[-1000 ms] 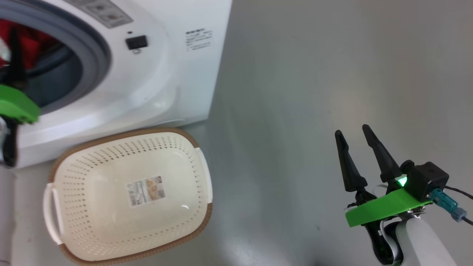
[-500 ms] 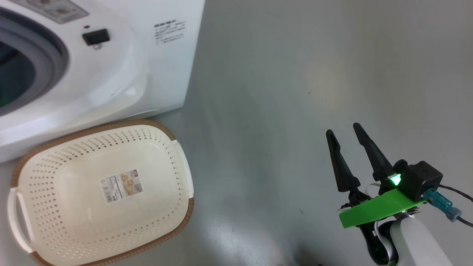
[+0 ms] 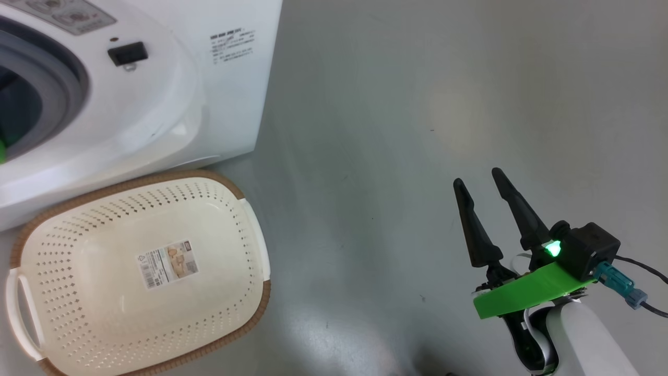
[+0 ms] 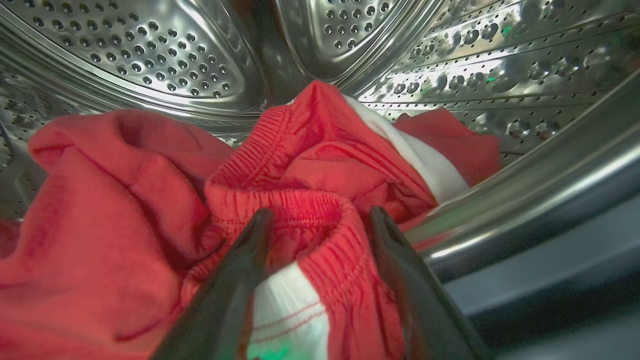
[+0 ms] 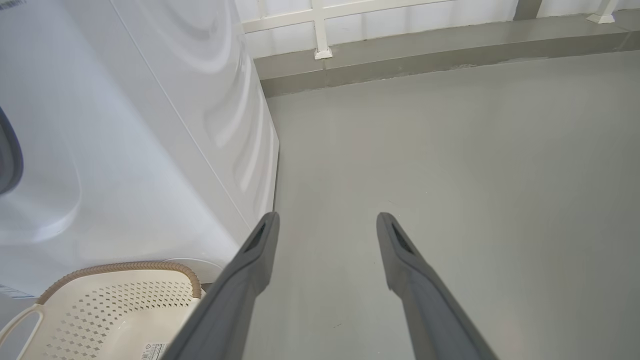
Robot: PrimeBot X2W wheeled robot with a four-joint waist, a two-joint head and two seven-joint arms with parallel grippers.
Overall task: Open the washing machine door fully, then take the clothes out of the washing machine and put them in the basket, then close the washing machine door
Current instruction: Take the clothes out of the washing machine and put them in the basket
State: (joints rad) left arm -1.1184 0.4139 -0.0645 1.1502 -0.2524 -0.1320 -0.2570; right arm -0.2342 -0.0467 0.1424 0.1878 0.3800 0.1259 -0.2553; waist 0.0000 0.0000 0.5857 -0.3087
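Observation:
In the left wrist view my left gripper (image 4: 320,220) is inside the perforated steel drum (image 4: 150,60) of the washing machine (image 3: 156,104). Its jaws are open, one on each side of a ribbed red fold of the clothes (image 4: 110,200), a red heap with white stripes. The grey rubber ring (image 3: 62,89) shows at the head view's left. The cream basket (image 3: 130,183) stands on the floor right in front of the machine, with only a paper label inside. My right gripper (image 3: 477,177) hangs open over bare floor, far right of the basket. The washing machine door is out of view.
Grey floor (image 3: 417,104) stretches to the right of the machine. In the right wrist view the machine's white side (image 5: 150,150) and the basket (image 5: 115,310) lie left of my right gripper (image 5: 325,217). A white railing base (image 5: 322,52) stands by a low kerb at the far end.
The head camera has turned, so machine and basket slid left in the picture and my left arm's green mount left it. The right gripper stays open in the same place.

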